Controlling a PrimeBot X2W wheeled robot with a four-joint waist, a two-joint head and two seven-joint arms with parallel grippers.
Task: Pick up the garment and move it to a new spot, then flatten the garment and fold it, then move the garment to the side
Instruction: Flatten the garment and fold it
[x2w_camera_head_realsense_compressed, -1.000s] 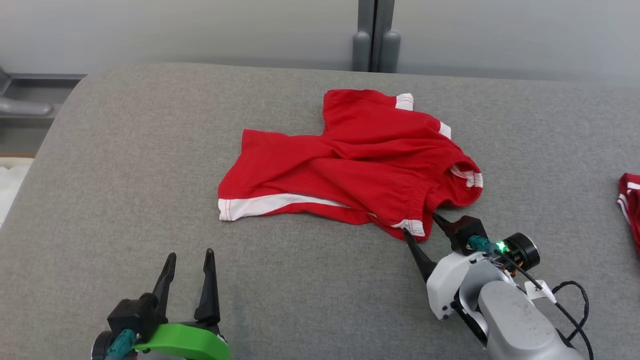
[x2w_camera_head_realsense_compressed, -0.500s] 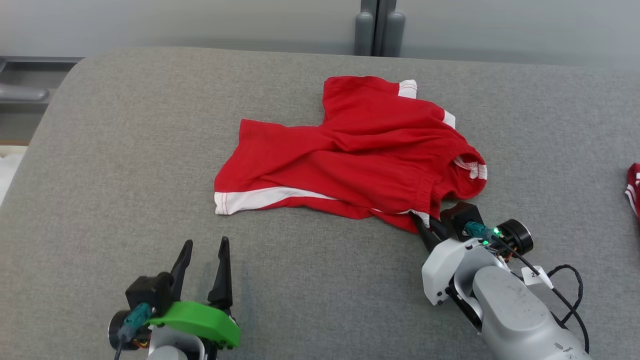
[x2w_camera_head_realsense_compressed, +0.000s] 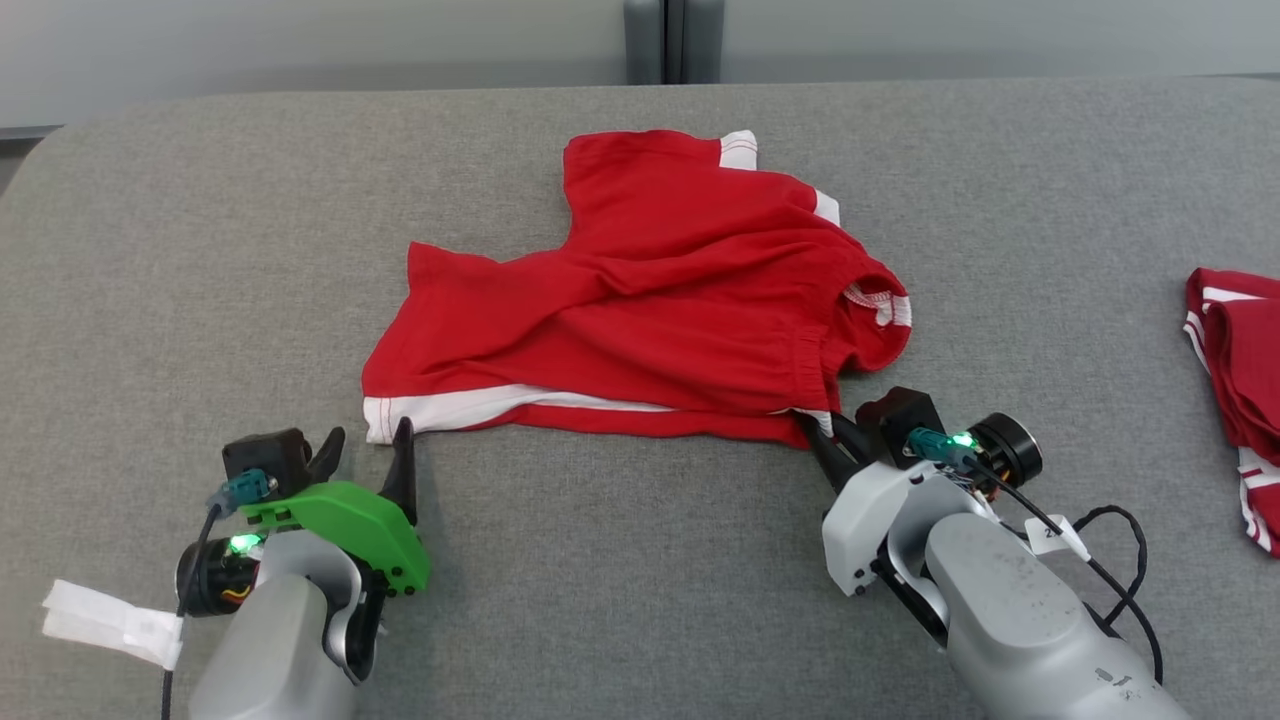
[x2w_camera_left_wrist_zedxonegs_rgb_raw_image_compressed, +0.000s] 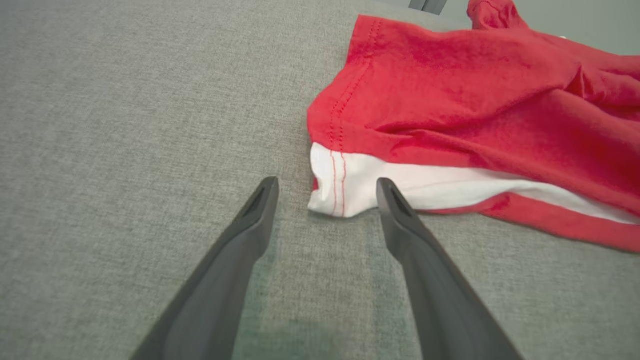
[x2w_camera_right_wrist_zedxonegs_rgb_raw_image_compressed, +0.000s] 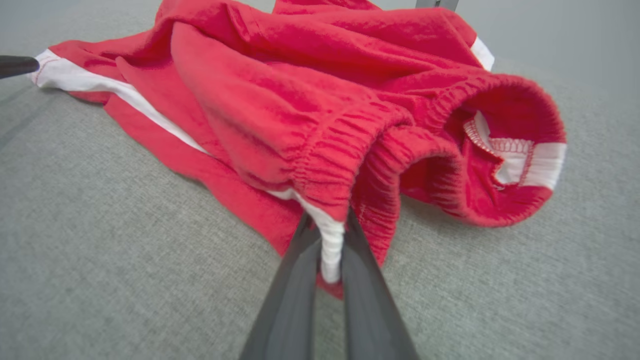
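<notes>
The garment (x2w_camera_head_realsense_compressed: 640, 300), red shorts with white trim, lies crumpled in the middle of the grey padded surface (x2w_camera_head_realsense_compressed: 600, 580). My right gripper (x2w_camera_head_realsense_compressed: 815, 428) is shut on the near waistband corner; in the right wrist view the white trim is pinched between the fingers (x2w_camera_right_wrist_zedxonegs_rgb_raw_image_compressed: 327, 225), and the garment (x2w_camera_right_wrist_zedxonegs_rgb_raw_image_compressed: 280, 100) spreads beyond them. My left gripper (x2w_camera_head_realsense_compressed: 370, 432) stands open at the white hem corner on the near left. In the left wrist view that corner of the garment (x2w_camera_left_wrist_zedxonegs_rgb_raw_image_compressed: 475, 110) reaches in between the fingertips of the left gripper (x2w_camera_left_wrist_zedxonegs_rgb_raw_image_compressed: 326, 185).
A second red and white garment (x2w_camera_head_realsense_compressed: 1235, 370) lies at the right edge of the surface. A grey post (x2w_camera_head_realsense_compressed: 672, 40) stands behind the far edge. A black cable (x2w_camera_head_realsense_compressed: 1120, 560) loops beside my right forearm.
My right gripper has shut on the waistband corner. My left gripper has come forward to the white hem corner. The head camera has also shifted, bringing the second garment further into view.
</notes>
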